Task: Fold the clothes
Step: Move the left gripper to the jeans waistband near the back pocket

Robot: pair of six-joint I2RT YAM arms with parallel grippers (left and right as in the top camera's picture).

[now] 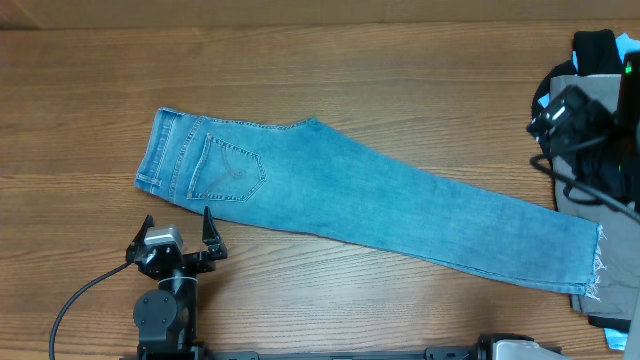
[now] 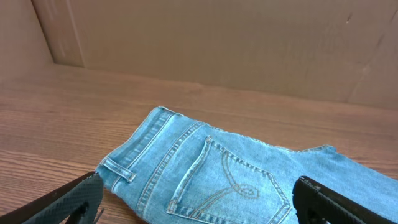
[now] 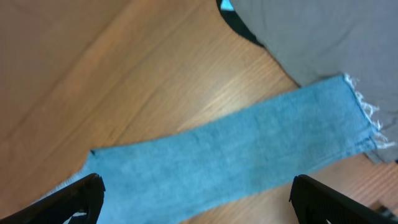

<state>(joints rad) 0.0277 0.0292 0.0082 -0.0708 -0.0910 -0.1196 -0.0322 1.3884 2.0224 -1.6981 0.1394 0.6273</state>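
The clothes are a pair of light blue jeans [image 1: 380, 205], folded leg on leg and lying flat in a slant across the wooden table. The waist and a stitched back pocket [image 1: 232, 170] are at the left, and the frayed hem [image 1: 592, 262] is at the lower right. My left gripper [image 1: 178, 218] stands open just in front of the waist, touching nothing. In the left wrist view the pocket [image 2: 233, 183] lies between its fingers. The right arm [image 1: 572, 112] hangs high at the right edge. My right gripper [image 3: 196, 186] is open and empty, above the pile of other garments.
A pile of other garments lies at the right edge, with grey cloth [image 1: 600, 195] under the hem and black cloth [image 1: 597, 48] behind it. A cardboard wall [image 2: 217, 43] runs along the far side of the table. The left arm's cable [image 1: 80, 300] loops at the front left.
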